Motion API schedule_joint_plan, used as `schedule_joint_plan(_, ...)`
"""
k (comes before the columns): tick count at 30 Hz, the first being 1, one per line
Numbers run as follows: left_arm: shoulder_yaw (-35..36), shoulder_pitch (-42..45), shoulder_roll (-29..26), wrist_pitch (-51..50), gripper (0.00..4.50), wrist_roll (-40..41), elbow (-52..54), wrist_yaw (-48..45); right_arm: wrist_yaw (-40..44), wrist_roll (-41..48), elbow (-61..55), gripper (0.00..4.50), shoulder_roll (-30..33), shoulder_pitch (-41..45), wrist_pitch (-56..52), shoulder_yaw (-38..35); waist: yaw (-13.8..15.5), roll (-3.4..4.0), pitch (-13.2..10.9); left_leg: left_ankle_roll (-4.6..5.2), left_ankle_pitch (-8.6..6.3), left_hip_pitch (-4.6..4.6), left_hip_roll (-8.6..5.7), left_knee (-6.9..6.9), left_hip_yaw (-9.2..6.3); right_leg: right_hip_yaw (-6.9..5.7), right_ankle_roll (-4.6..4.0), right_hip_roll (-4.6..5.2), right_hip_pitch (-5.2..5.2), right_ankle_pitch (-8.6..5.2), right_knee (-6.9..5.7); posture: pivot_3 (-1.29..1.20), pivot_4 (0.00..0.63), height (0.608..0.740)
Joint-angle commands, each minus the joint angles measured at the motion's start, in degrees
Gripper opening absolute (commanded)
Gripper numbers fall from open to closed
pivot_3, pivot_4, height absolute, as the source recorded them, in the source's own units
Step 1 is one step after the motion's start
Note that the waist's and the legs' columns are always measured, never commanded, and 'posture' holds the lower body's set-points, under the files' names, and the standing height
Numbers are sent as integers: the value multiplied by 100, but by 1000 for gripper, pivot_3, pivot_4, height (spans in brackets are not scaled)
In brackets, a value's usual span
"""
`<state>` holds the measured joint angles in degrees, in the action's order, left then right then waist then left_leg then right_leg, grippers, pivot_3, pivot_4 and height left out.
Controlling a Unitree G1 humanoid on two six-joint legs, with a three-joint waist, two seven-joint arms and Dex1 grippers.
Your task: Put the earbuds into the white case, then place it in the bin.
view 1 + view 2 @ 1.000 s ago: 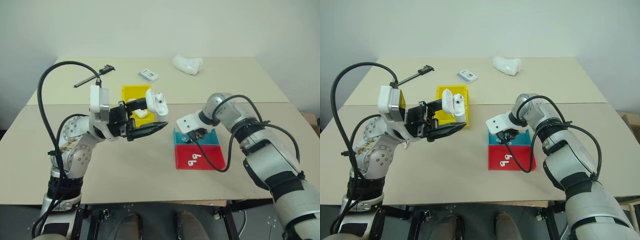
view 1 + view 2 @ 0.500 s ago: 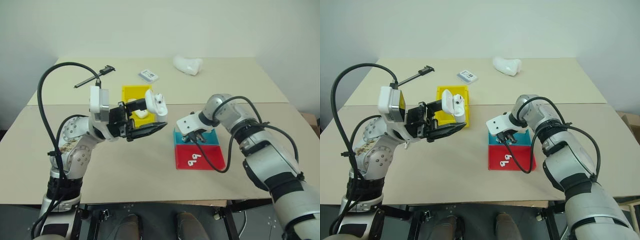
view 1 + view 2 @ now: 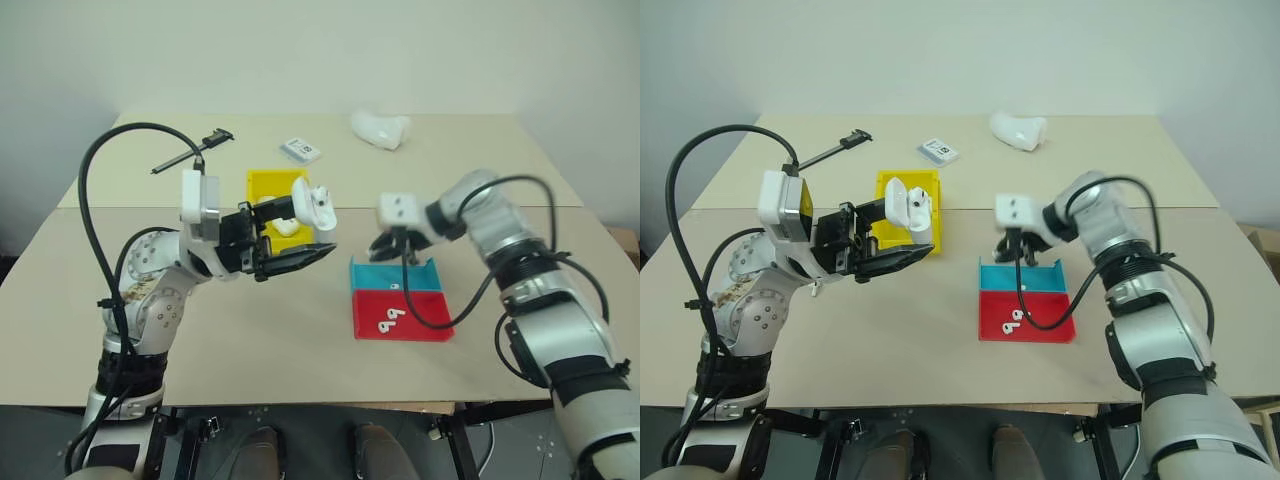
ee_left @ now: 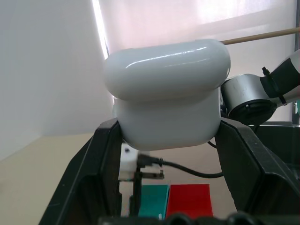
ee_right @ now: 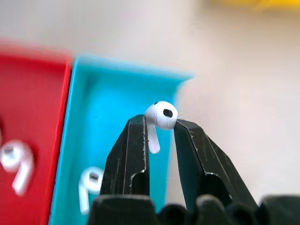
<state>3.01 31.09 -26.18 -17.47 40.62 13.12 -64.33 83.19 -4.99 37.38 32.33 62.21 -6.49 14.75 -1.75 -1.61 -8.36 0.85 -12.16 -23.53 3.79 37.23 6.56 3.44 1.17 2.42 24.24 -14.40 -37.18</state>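
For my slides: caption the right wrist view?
Right gripper pinches an earbud above the teal tray.

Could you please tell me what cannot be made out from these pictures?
- White case interior: in the left wrist view the lid faces away; in the head views it is too small.
- Yellow bin contents: partly hidden by the left gripper.
- Card box print: too small.

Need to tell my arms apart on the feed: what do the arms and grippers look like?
Both arms are silver-grey metal with black joint bands. Each wrist carries a white camera block and a looping black cable. The left gripper and right gripper each have two black, wedge-shaped fingers.
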Motion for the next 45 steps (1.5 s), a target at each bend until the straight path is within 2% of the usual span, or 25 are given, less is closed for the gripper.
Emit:
schedule_joint_plan(1, -19, 228, 82, 98, 2724, 88, -38, -102, 144, 1249, -1675, 600, 400, -560, -1606, -994, 73, 0, 0, 0, 0, 0, 0, -1, 0, -1, 0, 0, -1, 0, 3, 0, 150, 740)
schedule_joint_plan(4, -51, 291, 150, 115, 2724, 83, -157, -202, -333, 2223, -3105, 600, 557, -1183, -2822, -1845, 115, 0, 0, 1, -1, 0, -1, 0, 1, -3, 0, 0, -3, 0, 4, 0, 150, 740)
schedule_joint_plan(7, -148, 405, 272, 156, 2724, 8, -343, -273, -1588, 3957, -4570, 600, 134, -1399, -4723, -3332, 86, 0, 0, 1, -1, 0, -1, 0, -1, 3, -1, 0, 2, 1, -4, 0, 150, 740)
schedule_joint_plan(9, -188, 478, 336, 176, 2724, -23, -460, -330, -2283, 4838, -5335, 600, -150, -1569, -5429, -3892, 75, 1, 1, 1, -1, 7, 1, -2, -18, 7, -1, -3, 1, 2, -9, 0, 150, 740)
schedule_joint_plan(12, -220, 565, 413, 160, 2724, 11, -590, -428, -3278, 5767, -6382, 600, -493, -1875, -5968, -4174, 74, 1, 1, 1, -1, 11, 3, -7, -21, 4, -1, -7, -4, 1, -2, 0, 150, 740)
schedule_joint_plan(17, -337, 754, 550, 191, 2724, -63, -839, -547, -4754, 7149, -7080, 600, -843, -2101, -6193, -4169, 72, 1, 1, 2, -1, 7, -2, -5, -24, 10, 1, -5, -4, 1, -1, 0, 150, 740)
schedule_joint_plan(22, -364, 903, 597, 212, 2724, -85, -1045, -704, -5524, 7758, -7198, 600, -647, -2200, -6048, -3796, 67, 1, 1, 2, -1, -1, -4, -6, -23, 5, 3, -4, -3, 1, 8, 0, 150, 740)
schedule_joint_plan(29, -372, 907, 639, 228, 2724, -114, -1100, -797, -5837, 7914, -7181, 600, -202, -2350, -5786, -3398, 65, 1, 1, 3, -1, -1, -4, -6, -29, 6, 4, -5, -2, 0, 8, 0, 150, 740)
schedule_joint_plan(45, -333, 895, 693, 296, 2724, -222, -1128, -817, -5467, 7745, -7282, 600, 597, -2507, -5159, -2740, 72, 0, 1, 3, -1, -5, -4, -5, -40, 5, 7, -5, -2, -1, 10, 0, 150, 740)
